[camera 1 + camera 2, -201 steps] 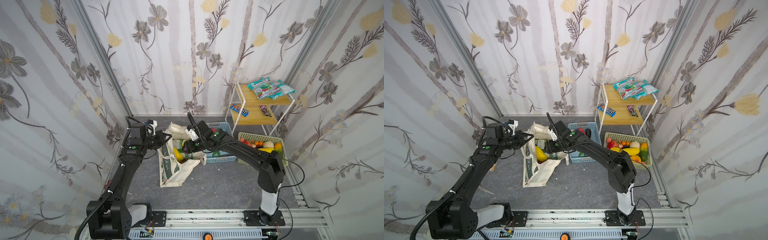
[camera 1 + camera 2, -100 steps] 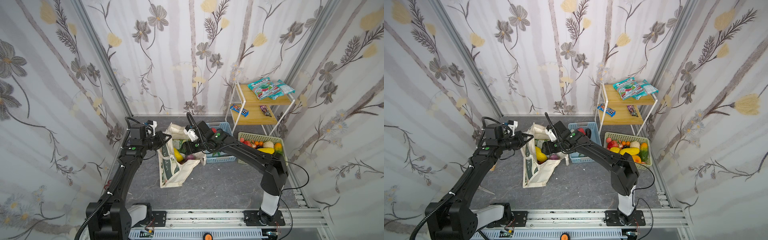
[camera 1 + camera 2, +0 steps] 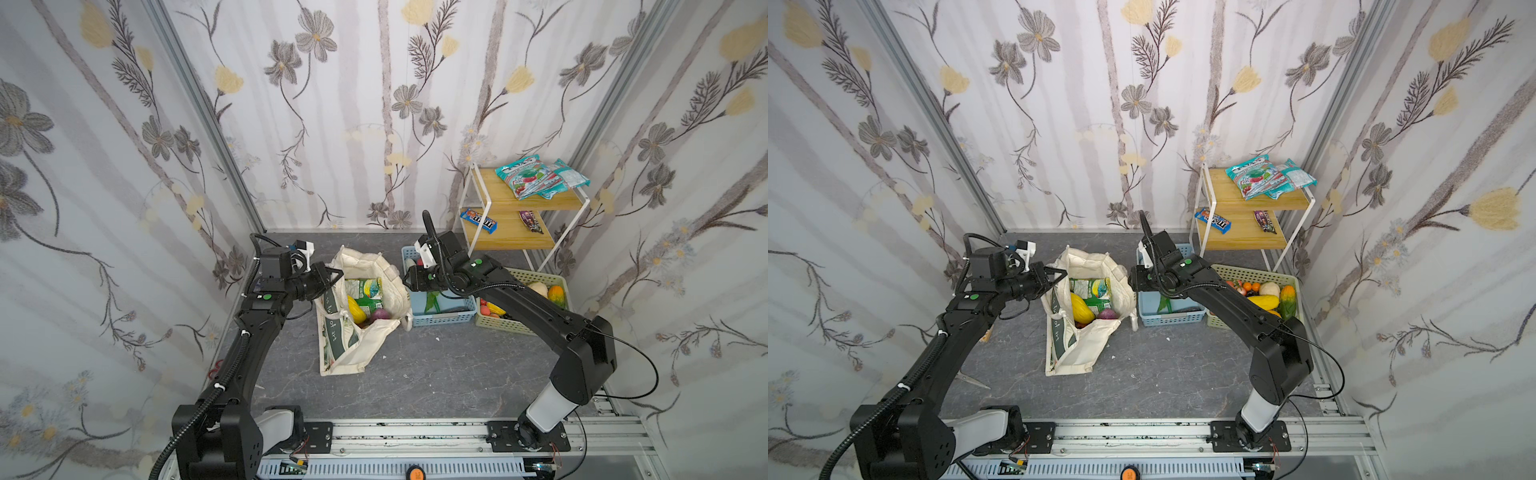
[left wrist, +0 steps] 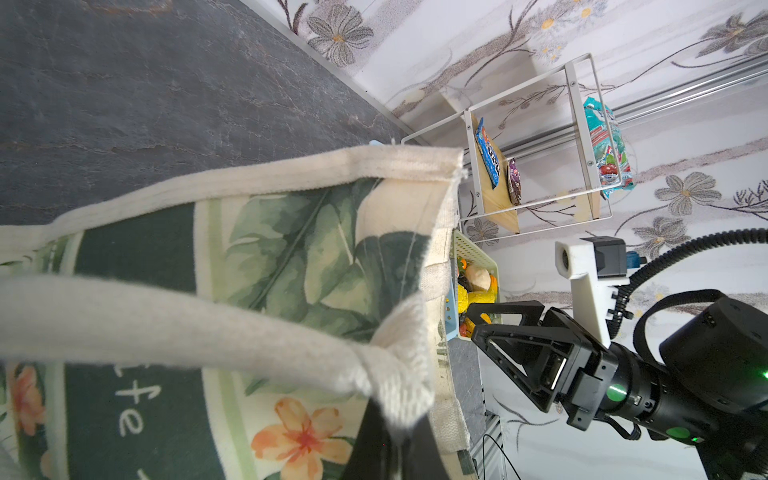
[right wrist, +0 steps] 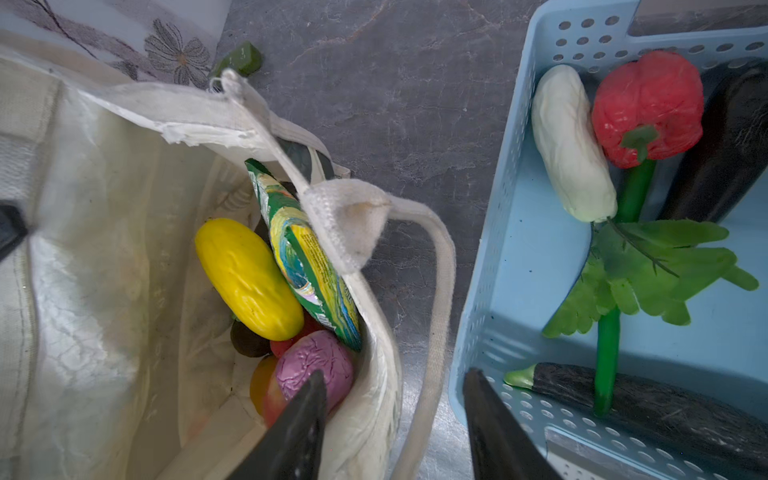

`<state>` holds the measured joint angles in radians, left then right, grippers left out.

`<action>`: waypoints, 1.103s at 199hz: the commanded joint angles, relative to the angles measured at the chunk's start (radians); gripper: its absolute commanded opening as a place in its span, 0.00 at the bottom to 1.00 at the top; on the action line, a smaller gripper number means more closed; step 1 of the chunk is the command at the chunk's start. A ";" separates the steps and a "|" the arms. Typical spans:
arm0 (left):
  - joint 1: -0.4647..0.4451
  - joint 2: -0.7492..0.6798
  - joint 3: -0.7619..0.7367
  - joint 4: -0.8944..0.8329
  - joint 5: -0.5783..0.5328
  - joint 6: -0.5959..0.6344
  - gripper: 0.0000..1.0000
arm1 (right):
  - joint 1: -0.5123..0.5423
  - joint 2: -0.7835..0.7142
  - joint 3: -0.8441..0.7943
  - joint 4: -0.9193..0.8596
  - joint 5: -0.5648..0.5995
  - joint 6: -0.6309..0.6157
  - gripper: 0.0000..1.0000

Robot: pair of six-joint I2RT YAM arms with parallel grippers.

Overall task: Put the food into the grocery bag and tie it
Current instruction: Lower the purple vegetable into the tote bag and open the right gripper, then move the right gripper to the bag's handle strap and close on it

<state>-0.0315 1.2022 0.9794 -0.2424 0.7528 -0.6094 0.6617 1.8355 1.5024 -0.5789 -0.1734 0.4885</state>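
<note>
Now the right gripper hangs open and empty in the middle of a top view, over the right edge of the cream flowery cloth grocery bag. The left gripper pinches the bag's left edge. A yellow toy fruit and a green crinkly snack packet lie inside. If that pinch slips, the bag's mouth may flop shut and food could roll out.
</note>
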 commanded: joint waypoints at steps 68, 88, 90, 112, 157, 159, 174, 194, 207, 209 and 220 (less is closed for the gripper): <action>0.001 0.011 0.013 0.028 0.008 -0.003 0.00 | 0.002 0.047 -0.072 0.104 -0.065 0.014 0.29; 0.001 0.016 0.013 0.031 0.007 -0.004 0.00 | 0.002 0.042 -0.068 0.125 -0.104 0.024 0.20; 0.001 0.017 0.014 0.031 0.006 -0.004 0.00 | 0.003 0.042 -0.068 0.128 -0.108 0.026 0.19; 0.001 0.020 0.016 0.034 -0.001 -0.003 0.00 | 0.003 0.025 -0.052 0.137 -0.133 0.041 0.12; 0.001 0.034 0.025 0.035 -0.008 0.002 0.00 | 0.001 -0.022 0.009 0.121 -0.133 0.054 0.07; 0.001 0.034 0.025 0.036 -0.008 0.002 0.00 | 0.000 -0.022 0.012 0.118 -0.134 0.054 0.07; 0.002 0.042 0.031 0.038 -0.007 0.003 0.00 | 0.000 -0.020 0.030 0.103 -0.138 0.055 0.08; 0.002 0.049 0.040 0.040 -0.005 0.004 0.00 | -0.003 0.000 0.029 0.062 -0.067 0.039 0.49; 0.002 0.049 0.041 0.040 -0.003 0.005 0.00 | -0.004 0.016 0.006 0.065 -0.041 0.018 0.57; 0.002 0.049 0.041 0.039 -0.003 0.005 0.00 | -0.004 0.020 0.004 0.065 -0.041 0.016 0.58; 0.002 0.049 0.042 0.033 -0.001 0.009 0.00 | -0.004 0.039 -0.005 0.064 -0.031 0.010 0.59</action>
<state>-0.0315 1.2503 1.0100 -0.2359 0.7521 -0.6090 0.6594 1.8404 1.5158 -0.4984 -0.2619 0.5228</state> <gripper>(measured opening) 0.052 0.623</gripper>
